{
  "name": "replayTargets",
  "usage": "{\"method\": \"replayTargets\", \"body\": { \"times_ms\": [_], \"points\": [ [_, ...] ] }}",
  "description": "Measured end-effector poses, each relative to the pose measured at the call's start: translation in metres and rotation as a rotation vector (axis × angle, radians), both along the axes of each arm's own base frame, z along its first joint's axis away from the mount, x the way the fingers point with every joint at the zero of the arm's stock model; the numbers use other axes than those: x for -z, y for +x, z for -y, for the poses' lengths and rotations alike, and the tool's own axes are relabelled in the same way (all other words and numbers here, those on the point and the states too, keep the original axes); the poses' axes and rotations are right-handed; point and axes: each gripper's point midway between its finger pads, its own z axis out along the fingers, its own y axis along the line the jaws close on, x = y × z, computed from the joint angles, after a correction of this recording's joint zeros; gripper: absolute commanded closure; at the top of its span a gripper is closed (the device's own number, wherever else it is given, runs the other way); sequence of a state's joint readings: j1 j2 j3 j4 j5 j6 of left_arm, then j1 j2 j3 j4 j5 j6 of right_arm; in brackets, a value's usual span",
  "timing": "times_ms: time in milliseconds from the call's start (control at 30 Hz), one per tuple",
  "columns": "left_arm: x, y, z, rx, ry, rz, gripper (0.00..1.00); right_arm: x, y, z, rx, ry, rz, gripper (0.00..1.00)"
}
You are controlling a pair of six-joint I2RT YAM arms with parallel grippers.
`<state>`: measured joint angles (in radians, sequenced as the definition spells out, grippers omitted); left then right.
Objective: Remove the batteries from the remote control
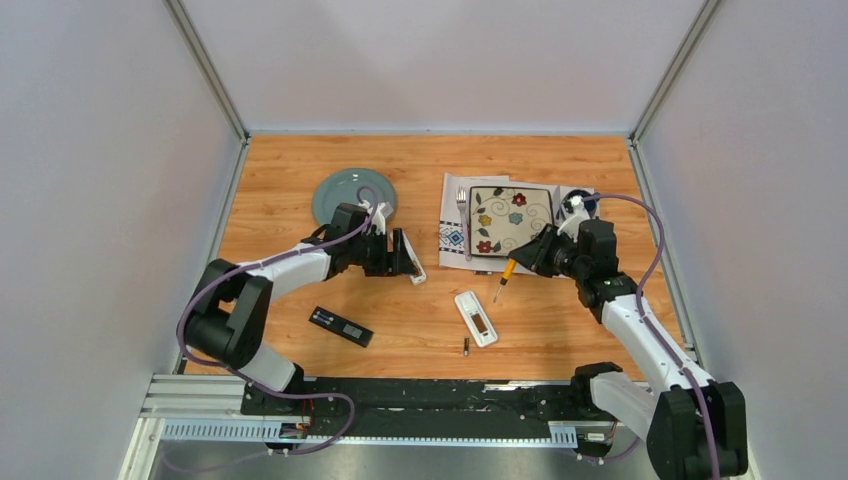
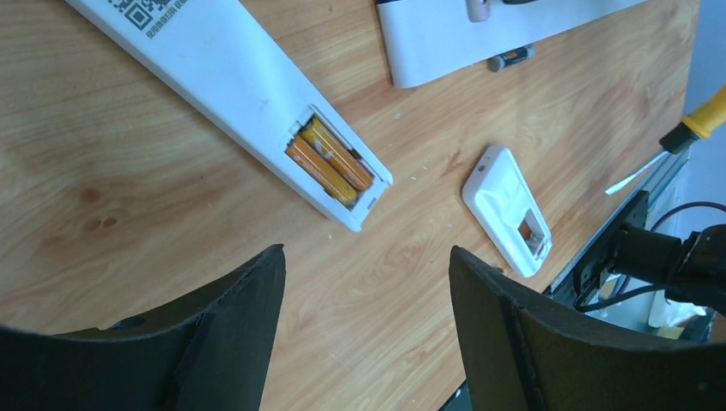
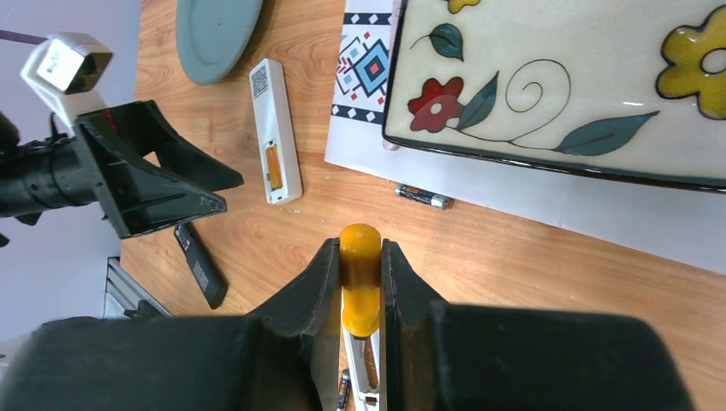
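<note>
A screwdriver [image 1: 507, 272] is clamped in the right gripper [image 1: 522, 259] near the white remote [image 1: 476, 318], a battery [image 1: 466, 347] laid just beside.

The tabletop [image 1: 300, 170] is warm orange-brown wood grain. At the upper left of the overhead view is a plain grey-green round plate [image 1: 335, 190]. Right of it, a cream square plate [image 1: 511, 218] with a dark rim carries red, yellow and blue flowers and teal leaves. The white placemat [image 3: 368, 68] has a blue-and-red diamond border. The long white remote [image 2: 231, 77] bears a black QR code and shows two gold-orange batteries [image 2: 330, 158]. The screwdriver [image 3: 360, 300] handle is yellow-orange. The left end effector [image 2: 366, 257] and right end effector [image 3: 360, 248] are black.
</note>
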<state>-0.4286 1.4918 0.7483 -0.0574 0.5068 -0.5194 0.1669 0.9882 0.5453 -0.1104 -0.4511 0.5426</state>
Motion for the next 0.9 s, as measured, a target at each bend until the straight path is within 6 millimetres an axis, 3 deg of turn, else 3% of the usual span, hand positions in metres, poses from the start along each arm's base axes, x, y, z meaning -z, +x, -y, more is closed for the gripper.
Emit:
{"method": "replayTargets", "body": {
  "times_ms": [167, 300, 733, 900],
  "points": [
    [0.026, 0.008, 0.008, 0.008, 0.019, -0.080, 0.25, 0.006, 0.004, 0.010, 0.016, 0.004, -0.025, 1.00],
    [0.031, 0.012, 0.022, 0.035, 0.023, -0.091, 0.25, 0.006, 0.008, 0.013, 0.018, 0.006, -0.030, 1.00],
    [0.022, 0.025, 0.082, 0.127, -0.044, -0.054, 0.25, 0.007, 0.013, 0.014, 0.008, 0.000, -0.036, 1.00],
    [-0.005, 0.039, 0.095, 0.174, -0.090, 0.026, 0.25, 0.006, 0.013, 0.014, 0.005, 0.002, -0.037, 1.00]
  ]
}}
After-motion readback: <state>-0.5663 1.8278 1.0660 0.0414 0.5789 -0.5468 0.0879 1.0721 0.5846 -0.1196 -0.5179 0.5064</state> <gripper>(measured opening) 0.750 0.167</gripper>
